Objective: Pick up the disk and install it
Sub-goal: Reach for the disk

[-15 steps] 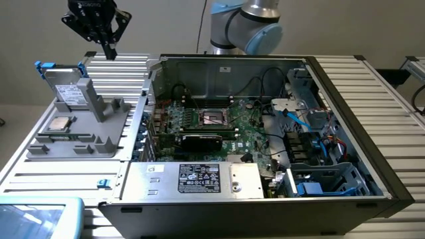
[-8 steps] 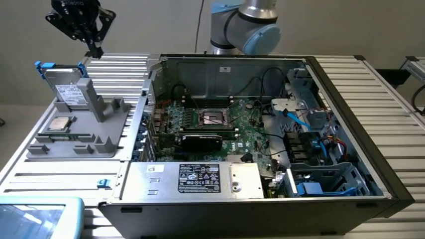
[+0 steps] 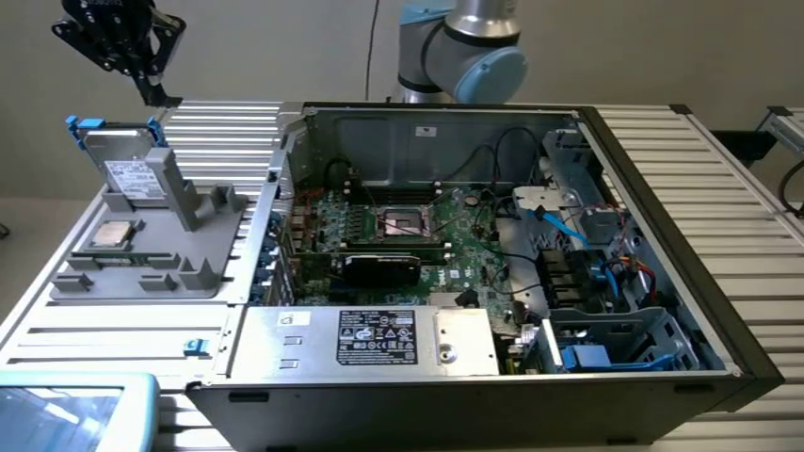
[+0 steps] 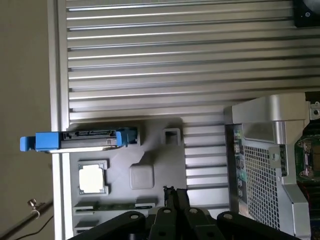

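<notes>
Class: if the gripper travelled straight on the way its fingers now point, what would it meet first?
Probably the grey holder tray, beside the upright disk rather than the disk itself, though depth is unclear.

What the edges and small print keep from us

We see the gripper [image 3: 153, 89] and the arm [image 3: 458, 52] cut off by the exterior view's upper edge. The lower end of the disk [image 3: 131, 168] is hidden in the slot of the grey holder [image 3: 188, 240]. Its white label is too small for us to read, as is the black label [image 3: 377, 337] on the silver box [image 3: 296, 341]. A blue-rimmed object [image 3: 70, 410] is cropped at the corner, and we cannot tell what it is. In the wrist view the computer case [image 4: 270, 165] runs off the edge.
</notes>
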Tool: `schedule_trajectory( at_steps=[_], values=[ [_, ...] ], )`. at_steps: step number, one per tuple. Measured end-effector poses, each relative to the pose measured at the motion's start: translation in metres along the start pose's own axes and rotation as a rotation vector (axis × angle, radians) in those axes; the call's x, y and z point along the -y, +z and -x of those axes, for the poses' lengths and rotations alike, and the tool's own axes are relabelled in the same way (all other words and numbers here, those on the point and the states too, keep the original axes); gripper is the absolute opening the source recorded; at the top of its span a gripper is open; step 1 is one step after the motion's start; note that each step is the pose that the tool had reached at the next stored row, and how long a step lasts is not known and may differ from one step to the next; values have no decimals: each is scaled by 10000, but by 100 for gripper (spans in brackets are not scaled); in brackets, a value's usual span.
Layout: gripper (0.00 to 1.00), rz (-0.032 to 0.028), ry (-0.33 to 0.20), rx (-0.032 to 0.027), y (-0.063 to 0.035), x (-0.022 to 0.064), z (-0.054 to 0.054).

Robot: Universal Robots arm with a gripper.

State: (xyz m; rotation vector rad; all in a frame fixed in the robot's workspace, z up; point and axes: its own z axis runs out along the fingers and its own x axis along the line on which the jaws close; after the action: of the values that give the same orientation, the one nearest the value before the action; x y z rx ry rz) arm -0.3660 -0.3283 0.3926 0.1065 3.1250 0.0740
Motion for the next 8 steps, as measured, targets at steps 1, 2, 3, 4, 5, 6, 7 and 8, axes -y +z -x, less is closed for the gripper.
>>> schedule_trajectory(
  at_steps=[1,2,3,4,5,6,7,8],
  values=[
    [11,-3,0,-10,0,-9,-46],
    [11,-5,1,-22,-1,-19,-94],
    [11,-7,1,-32,-1,-27,-140],
    [11,-8,1,-40,-1,-36,-185],
    [11,-9,2,-47,-1,-45,-231],
    [11,-12,3,-54,-1,-54,-277],
    [11,-13,3,-59,-1,-64,-325],
    [11,-13,3,-61,0,-73,-371]
  ],
)
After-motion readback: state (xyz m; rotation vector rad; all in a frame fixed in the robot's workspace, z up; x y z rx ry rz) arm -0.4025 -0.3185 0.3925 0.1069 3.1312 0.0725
